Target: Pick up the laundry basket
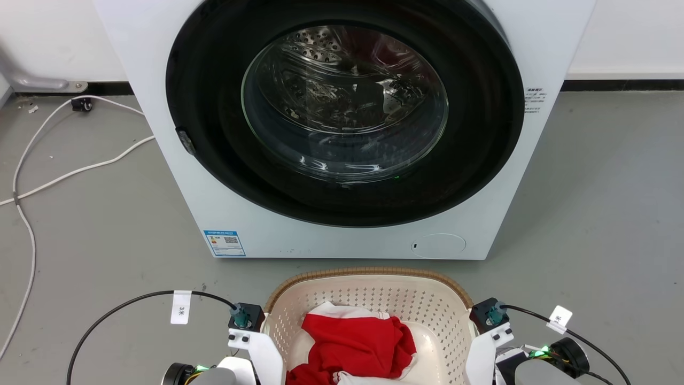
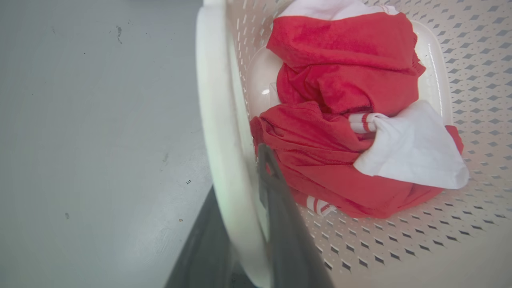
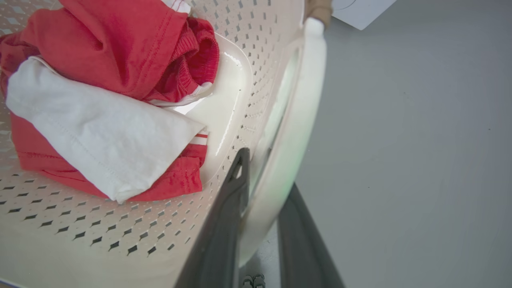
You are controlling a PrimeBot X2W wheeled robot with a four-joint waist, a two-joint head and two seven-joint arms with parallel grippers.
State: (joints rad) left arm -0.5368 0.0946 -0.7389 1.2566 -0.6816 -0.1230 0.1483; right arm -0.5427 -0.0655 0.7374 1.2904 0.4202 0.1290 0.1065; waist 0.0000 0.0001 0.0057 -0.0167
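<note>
The laundry basket (image 1: 368,286) is cream-white and perforated, with a brown woven rim, and stands on the grey floor at the bottom centre of the head view. Red and white clothes (image 1: 352,342) lie crumpled inside it. In the left wrist view, my left gripper (image 2: 236,172) straddles the basket's white left handle (image 2: 216,100), with one finger inside the wall and one outside, closed on it. My right gripper (image 3: 268,170) holds the white right handle (image 3: 304,100) the same way. In the head view, both wrists flank the basket and the fingers are hidden.
A white washing machine (image 1: 534,53) with its round glass door (image 1: 344,101) shut stands just beyond the basket. A white cable (image 1: 32,176) trails over the floor at the left. Black cables (image 1: 123,307) loop from both wrists. Grey floor lies to either side.
</note>
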